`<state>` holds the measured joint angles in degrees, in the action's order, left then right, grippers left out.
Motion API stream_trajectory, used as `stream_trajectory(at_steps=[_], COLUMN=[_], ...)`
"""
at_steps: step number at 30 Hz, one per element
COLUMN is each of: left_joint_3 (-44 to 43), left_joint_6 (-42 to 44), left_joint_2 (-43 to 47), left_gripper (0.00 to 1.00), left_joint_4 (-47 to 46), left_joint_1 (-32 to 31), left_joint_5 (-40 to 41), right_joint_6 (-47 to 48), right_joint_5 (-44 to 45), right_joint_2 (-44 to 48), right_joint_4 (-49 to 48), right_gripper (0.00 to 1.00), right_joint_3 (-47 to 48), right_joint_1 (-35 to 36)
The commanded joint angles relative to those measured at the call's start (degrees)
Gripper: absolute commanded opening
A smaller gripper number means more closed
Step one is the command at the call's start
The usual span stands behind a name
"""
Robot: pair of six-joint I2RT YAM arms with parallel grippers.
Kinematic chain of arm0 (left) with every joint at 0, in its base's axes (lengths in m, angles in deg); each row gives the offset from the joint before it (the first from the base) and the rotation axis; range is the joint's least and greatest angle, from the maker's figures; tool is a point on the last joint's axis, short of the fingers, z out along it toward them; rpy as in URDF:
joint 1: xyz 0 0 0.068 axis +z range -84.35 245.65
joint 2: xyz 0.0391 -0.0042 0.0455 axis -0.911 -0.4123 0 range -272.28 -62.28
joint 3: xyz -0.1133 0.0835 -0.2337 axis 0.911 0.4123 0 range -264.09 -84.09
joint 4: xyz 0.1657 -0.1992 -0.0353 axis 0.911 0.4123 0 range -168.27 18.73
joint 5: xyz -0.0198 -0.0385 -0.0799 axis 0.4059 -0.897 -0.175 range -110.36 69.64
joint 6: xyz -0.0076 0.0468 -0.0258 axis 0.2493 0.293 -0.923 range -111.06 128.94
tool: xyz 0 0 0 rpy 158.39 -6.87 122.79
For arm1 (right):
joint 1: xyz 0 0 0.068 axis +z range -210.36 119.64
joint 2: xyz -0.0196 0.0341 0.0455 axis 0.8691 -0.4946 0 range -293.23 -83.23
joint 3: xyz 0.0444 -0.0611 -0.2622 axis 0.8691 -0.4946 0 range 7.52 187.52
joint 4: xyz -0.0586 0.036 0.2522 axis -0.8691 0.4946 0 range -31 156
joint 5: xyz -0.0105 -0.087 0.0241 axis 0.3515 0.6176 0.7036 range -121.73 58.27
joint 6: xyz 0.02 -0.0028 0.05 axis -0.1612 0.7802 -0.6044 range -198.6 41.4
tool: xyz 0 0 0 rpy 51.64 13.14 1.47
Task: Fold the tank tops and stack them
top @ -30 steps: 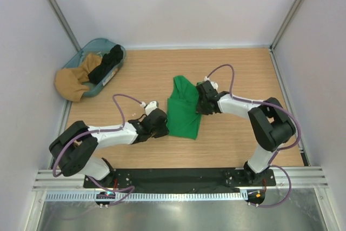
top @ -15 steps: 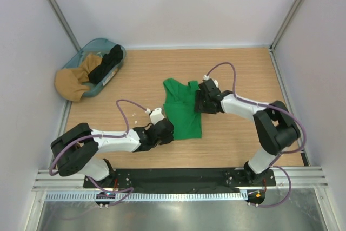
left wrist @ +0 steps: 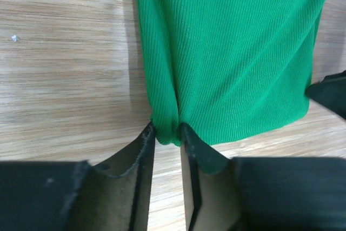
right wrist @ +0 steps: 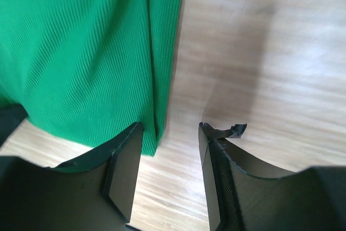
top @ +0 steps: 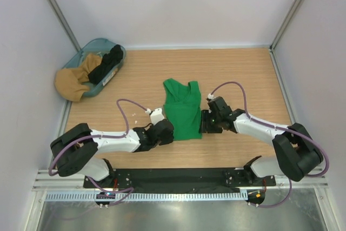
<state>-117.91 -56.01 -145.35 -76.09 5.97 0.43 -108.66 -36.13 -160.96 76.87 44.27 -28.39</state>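
1. Left pincer [left wrist: 166,134]: you see its two fingers low over the table [top: 243,79], with only a narrow gap between them. One hem corner of the green tank top [top: 183,113] is bunched in that gap and touches both tips. You cannot tell whether the corner is clamped or merely lying there.
2. Right pincer [right wrist: 167,142]: spread wide. Between its pads you find bare wood and the hem's other side edge, which lies just inside one finger [right wrist: 125,158]. Nothing is gripped.
3. Green tank top: flat on the wood between the two pincers, with its hem at their tips and its straps pointing away from both. A lengthwise crease runs near each side edge.
4. Black tank top [top: 107,64]: well apart from both pincers, far ahead and to the left of the left one. It is slumped in a teal basket [top: 96,41], and a tan garment [top: 70,83] hangs over the basket's rim.
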Motion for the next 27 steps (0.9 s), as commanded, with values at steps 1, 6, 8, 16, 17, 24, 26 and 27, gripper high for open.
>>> stream_trajectory(at_steps=[1, 6, 8, 16, 17, 24, 26, 27], left_joint_3=[0.25, 0.78, 0.95, 1.13, 1.04, -0.71, -1.24, -1.24], left_joint_6=[3.16, 4.21, 5.0, 6.94, 7.29, 9.13, 9.23, 9.23], left_joint_2=[1.32, 3.43, 4.31, 4.58, 4.49, 2.03, 1.24, 1.15], left_gripper=[0.28, 0.38, 0.39, 0.4, 0.4, 0.37, 0.39, 0.39], left_joint_4=[4.24, 4.42, 4.33, 5.12, 5.03, 4.95, 4.94, 4.77], left_joint_1=[-0.44, -0.52, -0.52, -0.7, -0.79, -1.14, -1.31, -1.4], left_joint_5=[-0.67, -0.49, -0.67, -1.9, -1.99, -2.25, -2.34, -2.25], right_joint_6=[0.09, -0.87, -1.75, -4.56, -4.56, -4.83, -4.83, -4.83], right_joint_5=[-4.12, -5.79, -5.88, -4.91, -4.91, -2.8, -2.54, -2.19], right_joint_2=[1.36, -0.48, -0.4, 3.12, 2.94, 3.2, 3.55, 3.9], right_joint_4=[-2.39, -3.8, -3.89, -1.35, -1.17, 1.82, 2.26, 2.95], right_gripper=[0.53, 0.48, 0.41, 0.18, 0.07, 0.01, 0.01, 0.01], right_joint_3=[-1.15, -1.68, -2.12, -4.41, -4.23, -3.27, -3.18, -2.92], right_joint_1=[0.82, 2.4, 2.84, 4.16, 4.24, 4.51, 4.51, 4.42])
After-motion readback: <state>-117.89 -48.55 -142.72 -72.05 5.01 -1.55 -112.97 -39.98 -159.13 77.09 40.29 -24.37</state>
